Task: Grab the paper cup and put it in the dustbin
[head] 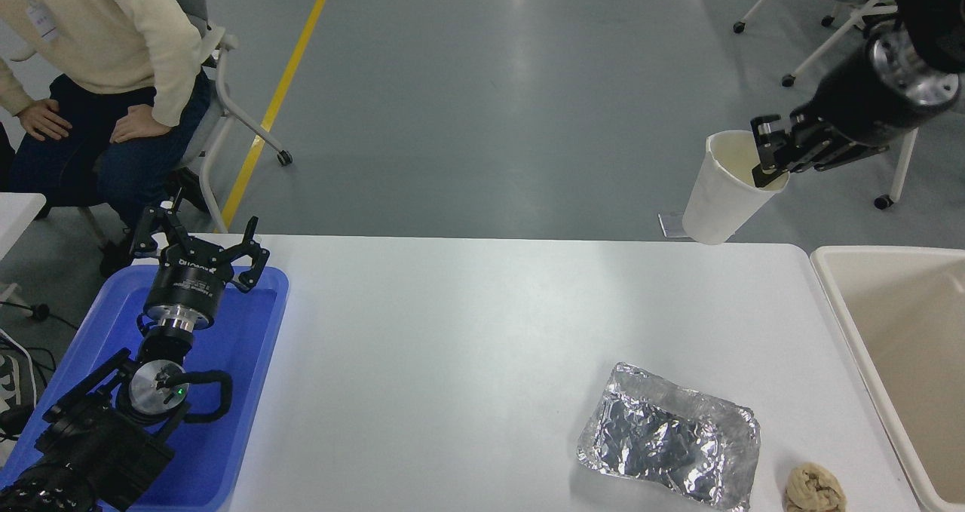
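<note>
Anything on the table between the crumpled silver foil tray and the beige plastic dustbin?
Head view: bare white tabletop between the crumpled silver foil tray and the beige plastic dustbin. A small tan crumpled lump lies nearer the front edge, below that stretch.

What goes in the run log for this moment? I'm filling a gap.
phase: carry | right gripper: shut on paper cup rim, held off table | dustbin: cup not in | left gripper: parked, open

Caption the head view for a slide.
Right gripper holds the paper cup by its rim, aloft beside the dustbin; left gripper parked.
</note>
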`<state>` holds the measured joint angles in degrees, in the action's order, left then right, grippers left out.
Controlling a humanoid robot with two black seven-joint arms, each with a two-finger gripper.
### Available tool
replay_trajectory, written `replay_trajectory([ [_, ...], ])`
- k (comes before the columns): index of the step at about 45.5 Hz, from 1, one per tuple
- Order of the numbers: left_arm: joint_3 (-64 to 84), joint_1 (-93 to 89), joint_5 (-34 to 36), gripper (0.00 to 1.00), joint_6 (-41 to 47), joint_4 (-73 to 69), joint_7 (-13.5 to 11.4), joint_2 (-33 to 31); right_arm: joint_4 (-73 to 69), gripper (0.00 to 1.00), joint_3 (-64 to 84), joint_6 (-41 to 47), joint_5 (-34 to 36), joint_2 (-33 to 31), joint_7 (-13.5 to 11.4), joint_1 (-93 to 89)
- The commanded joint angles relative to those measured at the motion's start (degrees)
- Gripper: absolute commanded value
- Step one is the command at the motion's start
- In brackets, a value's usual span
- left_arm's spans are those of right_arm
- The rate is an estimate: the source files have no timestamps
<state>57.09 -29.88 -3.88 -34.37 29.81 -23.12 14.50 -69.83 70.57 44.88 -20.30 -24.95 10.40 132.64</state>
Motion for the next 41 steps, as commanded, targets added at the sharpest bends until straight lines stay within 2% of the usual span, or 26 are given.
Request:
replay_trajectory([
  [1, -0.1, 0.0, -0.1, 1.0, 0.0, 0.0, 0.0, 0.0, -0.7, 0.0, 0.9, 0.1, -0.1, -0.5, 0.0, 3.2],
  [13, -0.1, 0.0, 0.0, 1.0, 0.0, 0.0, 0.0, 0.0, -0.4, 0.0, 1.5, 0.1, -0.8, -0.8, -0.1, 2.8],
  [23, -0.1, 0.0, -0.1, 1.0, 0.0, 0.0, 0.0, 0.0, 1.5, 0.0, 10.2, 0.1, -0.1, -2.5, -0.1, -0.1],
  [32, -0.1, 0.0, 0.0, 1.0, 0.1, 0.0, 0.0, 0.0, 7.2, 0.0, 11.9, 0.1, -1.6, -12.5, -0.2, -6.5],
  [35, -0.1, 0.0, 0.0, 1.0, 0.2, 0.0, 0.0, 0.0, 10.0, 0.0, 12.0, 0.1, -4.5, -15.6, -0.3, -8.9],
  [41, -0.1, 0.0, 0.0, 1.0, 0.2, 0.0, -0.1, 0.0, 15.4, 0.0, 11.0, 0.1, -7.7, -18.9, -0.3, -14.6],
])
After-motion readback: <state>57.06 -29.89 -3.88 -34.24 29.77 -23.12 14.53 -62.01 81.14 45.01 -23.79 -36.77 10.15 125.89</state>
